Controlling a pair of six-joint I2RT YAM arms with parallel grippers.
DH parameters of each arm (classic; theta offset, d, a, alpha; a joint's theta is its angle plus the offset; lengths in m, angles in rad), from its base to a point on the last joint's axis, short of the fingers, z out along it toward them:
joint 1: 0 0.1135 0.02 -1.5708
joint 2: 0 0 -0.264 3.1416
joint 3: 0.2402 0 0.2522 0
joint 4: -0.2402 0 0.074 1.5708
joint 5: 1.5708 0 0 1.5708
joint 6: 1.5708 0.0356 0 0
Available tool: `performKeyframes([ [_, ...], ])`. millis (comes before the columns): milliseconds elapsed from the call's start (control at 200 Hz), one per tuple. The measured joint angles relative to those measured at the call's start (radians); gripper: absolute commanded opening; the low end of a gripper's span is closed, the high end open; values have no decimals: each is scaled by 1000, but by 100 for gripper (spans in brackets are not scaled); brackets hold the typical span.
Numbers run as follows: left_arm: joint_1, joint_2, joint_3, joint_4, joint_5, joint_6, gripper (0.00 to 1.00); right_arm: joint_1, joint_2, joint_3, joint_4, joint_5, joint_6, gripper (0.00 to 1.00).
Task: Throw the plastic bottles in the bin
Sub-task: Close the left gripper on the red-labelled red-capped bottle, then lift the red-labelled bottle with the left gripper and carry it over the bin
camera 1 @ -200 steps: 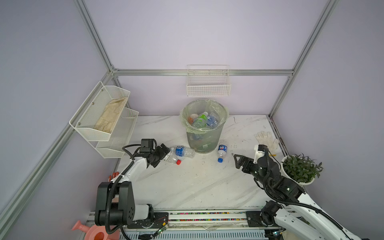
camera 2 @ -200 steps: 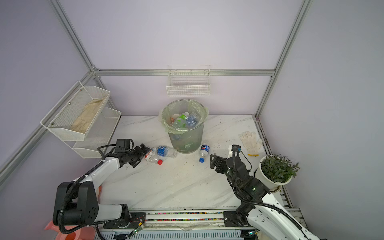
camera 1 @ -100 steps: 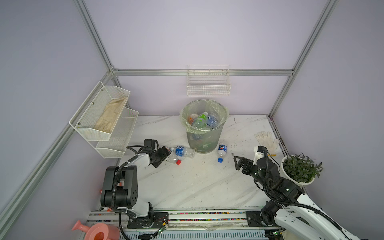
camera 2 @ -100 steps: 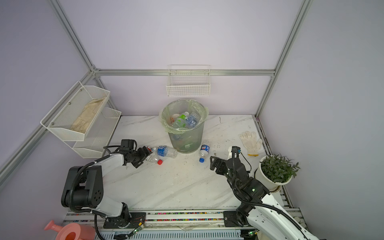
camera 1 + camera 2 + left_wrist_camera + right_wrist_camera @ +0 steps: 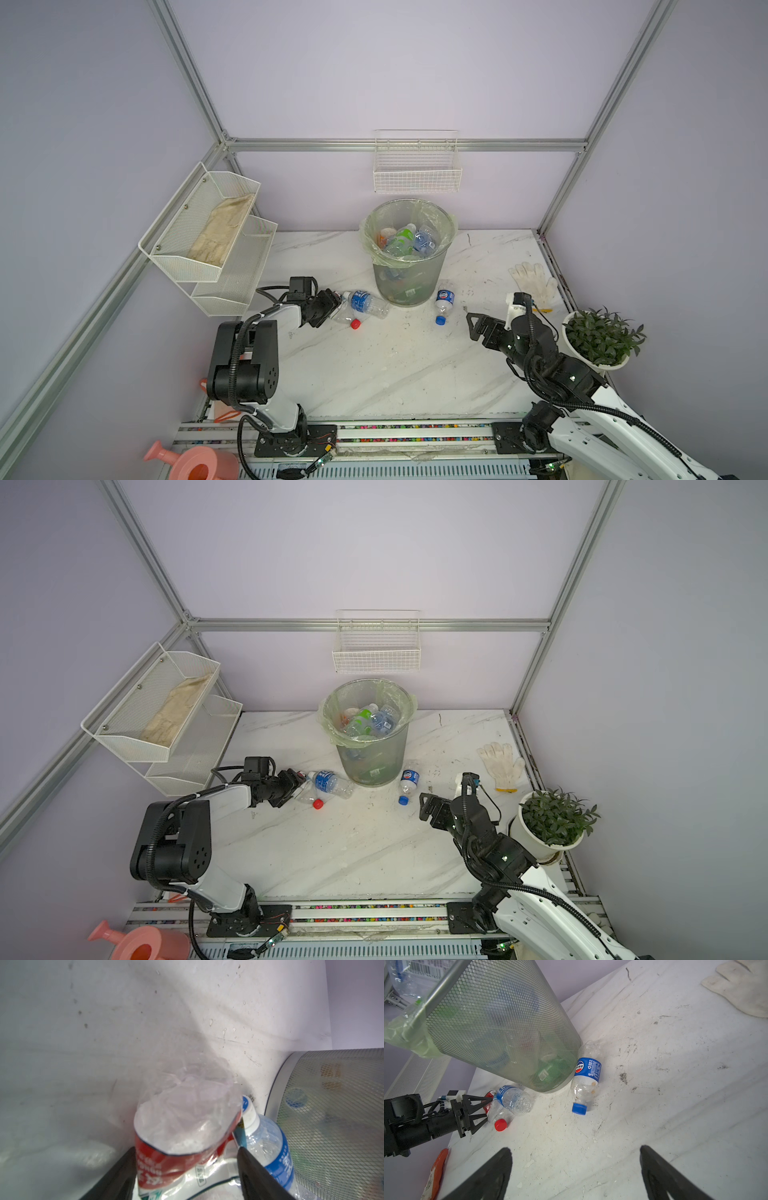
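The left claw [image 5: 333, 306] [image 5: 297, 784] lies low over the marble table [image 5: 395, 374], reaching in from 9 o'clock toward the foot of the bin [image 5: 409, 270]. The red-labelled bottle [image 5: 345, 314] lies right between its fingers. In both top views the bottle's base end is inside the claw and its red cap points out toward 5 o'clock. The left wrist view shows the jaws still mostly open, with a dark finger [image 5: 124, 1169] against each side of the crumpled red label, so the bottle [image 5: 182, 1126] fills the gap. The bottle rests on the table. A blue-labelled bottle [image 5: 366, 303] [image 5: 268, 1140] touches its 12 o'clock side and lies outside the claw. Its white cap is just beside one finger and its base points toward the bin at 3 o'clock. The right claw [image 5: 471, 327] [image 5: 574, 1148] has its jaws spread wide and holds nothing. A blue-capped bottle [image 5: 444, 305] [image 5: 586, 1078] lies at about 10 o'clock from it, with bare table between them. This bottle rests against the foot of the bin at the bin's 4 o'clock, its cap toward 6 o'clock. More bottles [image 5: 405, 241] are piled inside the bin's green liner.
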Motion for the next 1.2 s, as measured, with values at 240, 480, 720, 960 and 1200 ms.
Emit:
performKeyframes([
  [240, -1, 41, -1, 56, 34, 7, 42, 0, 5, 0, 0, 0, 5, 97],
  [480, -1, 24, -4, 24, 21, 7, 34, 0, -6, 0, 0, -1, 15, 98],
  [720, -1, -190, -6, -137, -26, 10, 27, 0, -30, 0, -1, 0, 26, 97],
  [960, -1, -492, 13, -267, -60, 18, 24, 0, -61, 0, -6, -3, 39, 97],
  [1200, -1, -688, 137, -324, -58, 25, 25, 0, -103, 0, -39, -7, 56, 97],
])
